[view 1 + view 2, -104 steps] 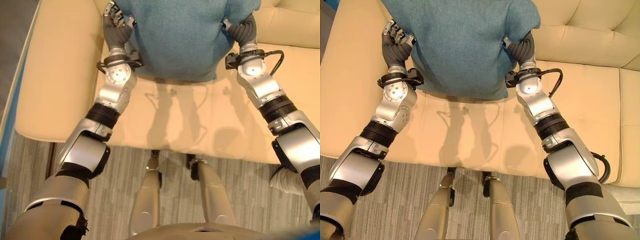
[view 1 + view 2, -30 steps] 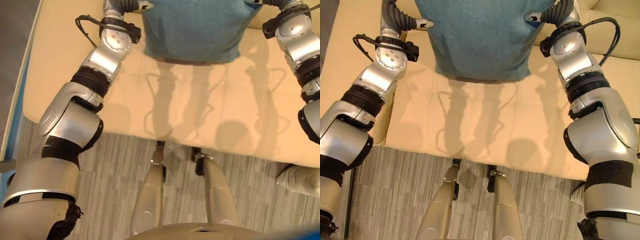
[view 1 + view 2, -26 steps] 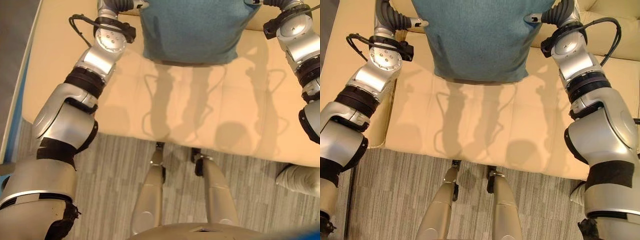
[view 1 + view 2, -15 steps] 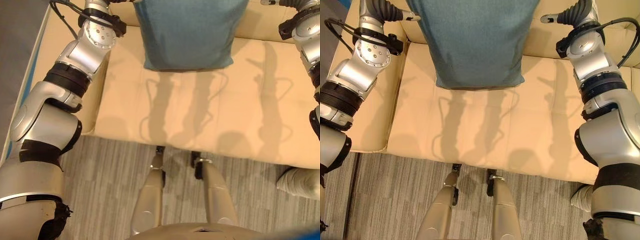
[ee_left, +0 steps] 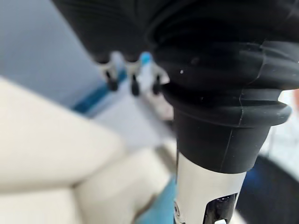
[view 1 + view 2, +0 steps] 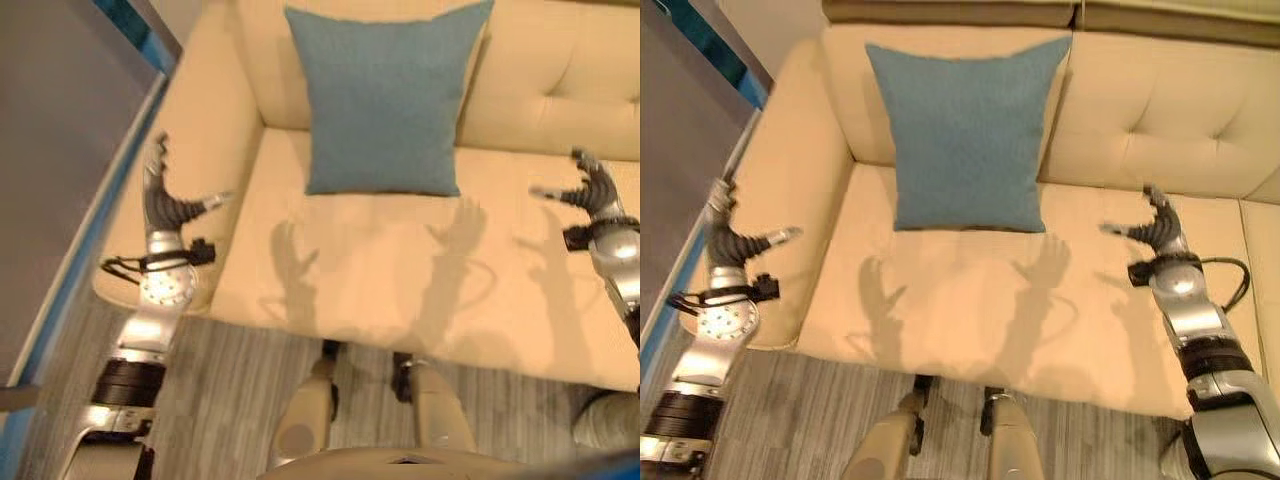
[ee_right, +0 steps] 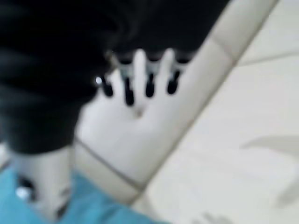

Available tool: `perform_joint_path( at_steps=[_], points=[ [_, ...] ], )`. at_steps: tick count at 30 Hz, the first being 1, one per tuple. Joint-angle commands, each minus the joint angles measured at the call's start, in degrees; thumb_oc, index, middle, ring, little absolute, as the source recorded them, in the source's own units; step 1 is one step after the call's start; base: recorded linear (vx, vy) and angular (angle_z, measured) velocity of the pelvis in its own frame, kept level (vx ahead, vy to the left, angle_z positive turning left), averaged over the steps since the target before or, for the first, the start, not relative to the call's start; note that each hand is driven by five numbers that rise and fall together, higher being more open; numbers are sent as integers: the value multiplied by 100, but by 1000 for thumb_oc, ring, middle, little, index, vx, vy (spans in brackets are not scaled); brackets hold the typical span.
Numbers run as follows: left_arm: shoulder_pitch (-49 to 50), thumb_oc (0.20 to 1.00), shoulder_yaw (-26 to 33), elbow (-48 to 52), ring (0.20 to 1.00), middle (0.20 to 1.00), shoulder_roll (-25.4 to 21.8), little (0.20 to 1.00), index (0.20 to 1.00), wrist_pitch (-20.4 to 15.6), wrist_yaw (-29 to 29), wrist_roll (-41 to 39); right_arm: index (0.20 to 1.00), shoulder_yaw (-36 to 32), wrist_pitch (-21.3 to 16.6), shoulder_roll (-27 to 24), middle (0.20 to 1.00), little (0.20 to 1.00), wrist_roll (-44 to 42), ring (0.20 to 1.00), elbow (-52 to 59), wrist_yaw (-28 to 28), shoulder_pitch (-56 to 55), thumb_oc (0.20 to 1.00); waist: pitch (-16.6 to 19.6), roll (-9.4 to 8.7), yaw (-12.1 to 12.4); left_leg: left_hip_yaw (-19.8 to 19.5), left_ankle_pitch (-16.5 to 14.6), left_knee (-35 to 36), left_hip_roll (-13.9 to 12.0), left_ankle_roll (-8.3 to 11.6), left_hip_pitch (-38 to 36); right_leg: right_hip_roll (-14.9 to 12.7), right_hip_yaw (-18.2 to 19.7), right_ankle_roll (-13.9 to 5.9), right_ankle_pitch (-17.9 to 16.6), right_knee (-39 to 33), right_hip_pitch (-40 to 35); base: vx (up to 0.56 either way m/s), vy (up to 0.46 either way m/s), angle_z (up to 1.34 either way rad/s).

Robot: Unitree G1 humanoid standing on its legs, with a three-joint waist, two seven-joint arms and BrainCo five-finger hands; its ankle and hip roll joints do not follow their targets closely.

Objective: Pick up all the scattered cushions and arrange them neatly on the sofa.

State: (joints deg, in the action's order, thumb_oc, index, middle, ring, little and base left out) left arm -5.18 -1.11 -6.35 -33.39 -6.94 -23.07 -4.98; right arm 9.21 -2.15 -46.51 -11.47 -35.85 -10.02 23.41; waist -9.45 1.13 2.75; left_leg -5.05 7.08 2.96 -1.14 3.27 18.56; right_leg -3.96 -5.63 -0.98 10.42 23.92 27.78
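Cream sofa (image 6: 970, 290) props a teal cushion (image 6: 965, 135) upright; left hand (image 6: 725, 240) and right hand (image 6: 1155, 232) seemingly spread, empty.

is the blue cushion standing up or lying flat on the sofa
Standing up. The blue cushion leans against the sofa backrest with its lower edge on the seat; the left robot hand and right robot hand are both open, clear of it.

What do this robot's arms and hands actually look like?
Each arm is jointed silver-grey metal with black bands. The left robot hand and right robot hand have slim silver fingers with dark tips, a dark ribbed cover over the palm and thumb base, and a black cable looping beside the wrist.
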Motion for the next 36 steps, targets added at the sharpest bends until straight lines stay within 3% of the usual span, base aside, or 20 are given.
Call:
perform_joint_path(
  at_steps=[1,5,8,9,10,12,14,18,21,22,24,26,28,30,31,32,36],
  points=[
    [-376,1000,81,-313,1000,1000,155,1000,1000,-155,397,122,1000,24,-244,274,1000,1000,330,1000,-305,171,116,1000,-19,-297,-198,36,-440,137,56,306,-1024,-44,37,-692,-1427,-2742,-1536,63,-15,-8],
    [391,1000,1,-1093,1000,1000,503,1000,1000,45,757,475,1000,-70,-136,718,1000,1000,800,1000,-529,326,-607,1000,86,-281,-222,59,-478,-96,7,278,-1256,-37,48,-701,-1360,-2711,-1849,63,-3,-13],
    [751,1000,-199,-2308,1000,1000,788,1000,1000,255,857,729,1000,15,-62,1069,1000,1000,1255,1000,-1053,411,-1097,1000,221,-263,-248,92,-500,-270,3,245,-1466,-47,71,-692,-1322,-2669,-2112,55,6,-8],
    [745,1000,-206,-2321,1000,1000,787,1000,1000,246,852,728,1000,12,-67,1071,1000,1000,1255,1000,-1057,409,-1099,1000,214,-265,-243,94,-501,-267,3,245,-1477,-47,72,-692,-1322,-2673,-2123,87,32,-13],
    [813,1000,-326,-3319,1000,1000,973,1000,1000,416,959,913,1000,73,1,1211,1000,1000,1590,1000,-1401,454,-1310,1000,312,-243,-276,116,-491,-302,8,239,-1604,-54,63,-690,-1300,-2670,-2285,79,23,-16],
    [815,1000,-418,-3711,1000,1000,1039,1000,1000,448,987,986,1000,62,4,1320,1000,1000,1636,1000,-1585,460,-1412,1000,331,-237,-297,143,-489,-292,4,238,-1684,-55,55,-693,-1293,-2682,-2378,58,18,-6],
    [695,1000,-684,-4815,1000,1000,1177,1000,1000,566,1070,1447,1000,58,30,1599,1000,1000,1790,1000,-2095,427,-1551,1000,454,-219,-385,222,-451,-221,-11,245,-1883,-53,53,-716,-1311,-2725,-2547,59,28,4],
    [573,1000,-848,-5645,1000,1000,1270,1000,1000,642,1112,1801,1000,166,52,1851,1000,1000,1964,1000,-2613,422,-1647,1000,590,-215,-436,332,-539,-149,10,176,-2114,-40,138,-737,-1321,-2814,-2731,60,24,-10],
    [440,1000,-1093,-6004,1000,1000,1331,1000,1000,650,1251,2123,1000,228,80,2024,1000,1000,2108,1000,-3032,403,-1748,1000,589,-210,-536,439,-516,-254,22,182,-2113,-50,215,-749,-1349,-2823,-2765,-18,31,-32],
    [427,1000,-1108,-6052,1000,1000,1325,1000,1000,657,1292,2177,1000,215,128,2070,1000,1000,2169,1000,-3166,393,-1772,1000,612,-223,-579,476,-639,-390,38,162,-2110,-45,312,-733,-1340,-2814,-2762,-55,37,-14],
    [420,1000,-1104,-6080,1000,1000,1361,1000,1000,660,1283,2085,1000,185,172,2136,1000,1000,2135,1000,-3308,364,-1824,1000,577,-252,-601,416,-819,-693,115,103,-2088,-67,503,-702,-1327,-2768,-2771,-24,42,-14],
    [364,1000,-1079,-6069,1000,1000,1392,1000,1000,658,1260,1930,1000,169,209,2156,1000,1000,2079,1000,-3371,342,-1823,1000,464,-275,-591,355,-768,-1078,233,95,-1934,-92,674,-721,-1377,-2675,-2691,-132,109,-49],
    [336,1000,-991,-6052,1000,1000,1482,1000,1000,653,1240,1682,1000,149,248,2231,1000,1000,2044,1000,-3449,357,-1823,1000,363,-334,-596,287,-943,-1118,443,-24,-1874,-90,1001,-873,-1576,-2589,-2438,-203,135,-128],
    [351,1000,-848,-6011,1000,1000,1504,1000,1000,632,1193,1488,1000,188,279,2310,1000,1000,2069,1000,-3449,365,-1726,1000,289,-388,-547,599,-1082,-1113,517,-95,-1800,-97,1227,-1115,-1866,-2608,-2030,-228,64,-184],
    [307,1000,-879,-5950,1000,1000,1455,1000,1000,622,1183,1465,1000,183,279,2351,1000,1000,2028,1000,-3456,352,-1695,1000,243,-425,-567,810,-1151,-1196,497,-135,-1749,-131,1211,-1181,-1874,-2533,-1890,-310,-50,-198],
    [250,1000,-910,-5886,1000,1000,1427,1000,1000,624,1195,1415,1000,172,277,2386,1000,1000,2006,1000,-3499,321,-1729,1000,205,-397,-479,996,-1366,-1310,378,-254,-1708,-267,697,-963,-1430,-2071,-2054,-297,-70,-177],
    [279,1000,-860,-5897,1000,1000,1383,1000,1000,626,1237,1299,1000,129,276,2420,1000,1000,2004,1000,-3468,318,-1828,1000,403,-417,-407,1134,-1247,-1217,214,-225,-1689,-366,419,-879,-1143,-1926,-2494,-110,-97,-76]
  ],
)
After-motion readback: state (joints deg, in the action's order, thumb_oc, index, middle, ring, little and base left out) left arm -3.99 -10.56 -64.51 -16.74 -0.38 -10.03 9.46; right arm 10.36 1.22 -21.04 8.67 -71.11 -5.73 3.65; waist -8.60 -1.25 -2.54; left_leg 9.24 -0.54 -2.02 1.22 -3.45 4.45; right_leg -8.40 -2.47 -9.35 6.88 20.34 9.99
